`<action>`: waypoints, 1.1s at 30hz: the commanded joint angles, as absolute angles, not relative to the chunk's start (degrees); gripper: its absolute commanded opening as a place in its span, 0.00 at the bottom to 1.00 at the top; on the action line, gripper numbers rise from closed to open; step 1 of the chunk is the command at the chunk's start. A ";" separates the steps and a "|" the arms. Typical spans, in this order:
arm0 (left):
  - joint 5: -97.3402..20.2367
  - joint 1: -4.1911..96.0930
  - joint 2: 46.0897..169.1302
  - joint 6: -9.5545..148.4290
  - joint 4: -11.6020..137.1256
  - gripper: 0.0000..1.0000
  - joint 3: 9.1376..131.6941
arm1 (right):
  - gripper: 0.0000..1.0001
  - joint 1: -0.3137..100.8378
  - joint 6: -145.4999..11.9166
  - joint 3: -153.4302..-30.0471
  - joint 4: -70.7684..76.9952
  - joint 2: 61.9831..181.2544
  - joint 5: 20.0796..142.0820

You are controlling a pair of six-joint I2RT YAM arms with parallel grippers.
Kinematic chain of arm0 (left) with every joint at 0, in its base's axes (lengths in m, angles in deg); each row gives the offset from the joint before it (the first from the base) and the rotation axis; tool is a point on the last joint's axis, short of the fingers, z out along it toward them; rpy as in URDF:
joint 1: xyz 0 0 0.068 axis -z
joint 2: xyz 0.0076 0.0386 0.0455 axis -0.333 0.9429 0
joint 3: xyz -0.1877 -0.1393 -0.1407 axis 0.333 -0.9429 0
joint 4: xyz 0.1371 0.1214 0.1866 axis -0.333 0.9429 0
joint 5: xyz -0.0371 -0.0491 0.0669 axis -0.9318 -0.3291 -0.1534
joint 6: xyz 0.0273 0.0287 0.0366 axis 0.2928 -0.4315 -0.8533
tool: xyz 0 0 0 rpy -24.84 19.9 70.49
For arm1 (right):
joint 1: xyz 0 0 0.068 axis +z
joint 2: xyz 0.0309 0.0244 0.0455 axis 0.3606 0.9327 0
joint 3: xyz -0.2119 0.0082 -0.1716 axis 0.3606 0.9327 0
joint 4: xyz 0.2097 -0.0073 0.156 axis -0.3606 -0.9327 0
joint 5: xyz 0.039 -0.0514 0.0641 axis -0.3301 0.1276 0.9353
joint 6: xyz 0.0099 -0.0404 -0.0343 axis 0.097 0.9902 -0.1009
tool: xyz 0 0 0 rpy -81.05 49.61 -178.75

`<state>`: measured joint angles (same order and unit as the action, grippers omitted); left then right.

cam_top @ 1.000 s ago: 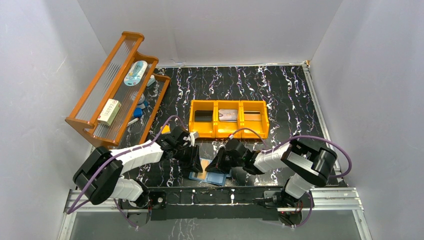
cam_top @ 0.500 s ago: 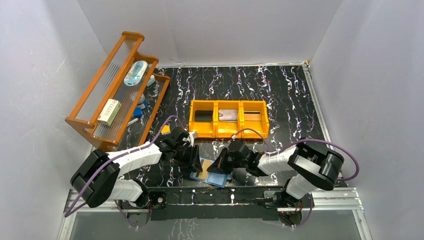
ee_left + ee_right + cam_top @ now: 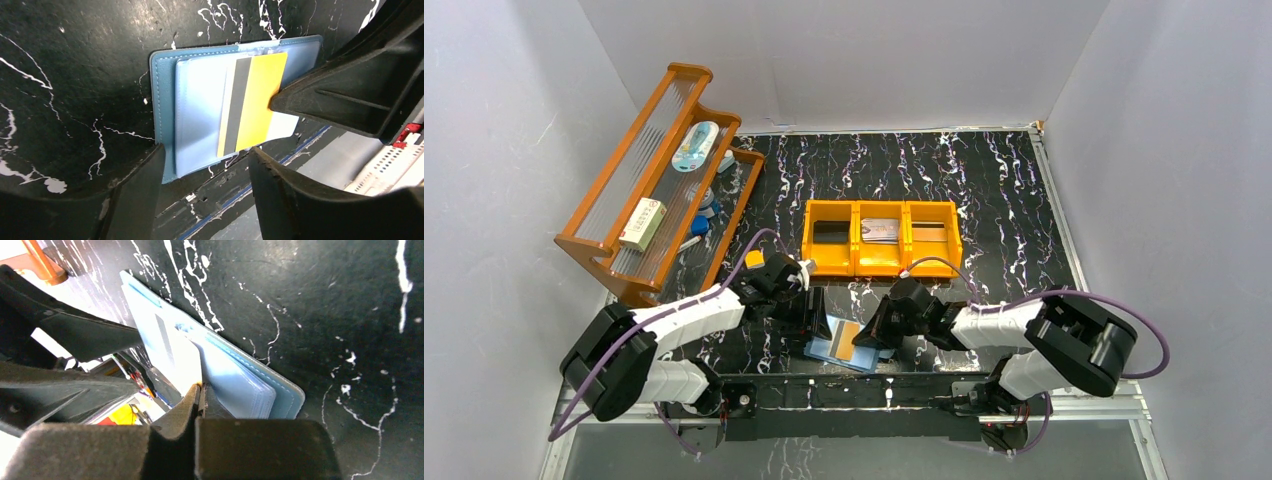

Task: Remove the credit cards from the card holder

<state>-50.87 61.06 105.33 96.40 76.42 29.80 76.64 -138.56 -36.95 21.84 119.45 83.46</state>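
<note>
Now your left tool (image 3: 206, 149) has spread its jaws and straddles the open card holder (image 3: 165, 100) at the counter's (image 3: 75, 75) near edge. The orange card (image 3: 257, 100) has slid rightward across it, so the draw looks underway. Your right tool (image 3: 200, 390) is clamped on the card's right edge.

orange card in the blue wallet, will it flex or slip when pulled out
Probably stiff: the orange card lies flat and straight-edged across the open card holder. Likely slippery and light: it looks thin and glossy, so the right gripper, shut on its edge, might lose it.
</note>
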 commanded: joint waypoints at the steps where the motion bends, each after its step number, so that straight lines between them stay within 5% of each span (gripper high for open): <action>1: -52.69 60.98 104.28 93.99 79.97 0.62 34.21 | 0.01 76.26 -136.93 -38.69 17.83 122.39 81.37; 5: -63.07 61.10 107.52 93.77 76.49 0.61 36.87 | 0.02 76.27 -137.70 -38.24 18.57 123.29 80.77; 23: -61.12 62.80 118.56 93.58 75.39 0.53 36.24 | 0.08 76.22 -141.80 -32.07 27.05 121.78 80.86; 33: -58.50 64.97 118.62 95.68 75.68 0.52 35.44 | 0.27 76.07 -145.37 -28.09 38.84 122.78 81.84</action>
<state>-61.19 63.94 117.87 95.66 73.29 36.84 76.38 -145.01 -29.80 37.12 121.46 82.98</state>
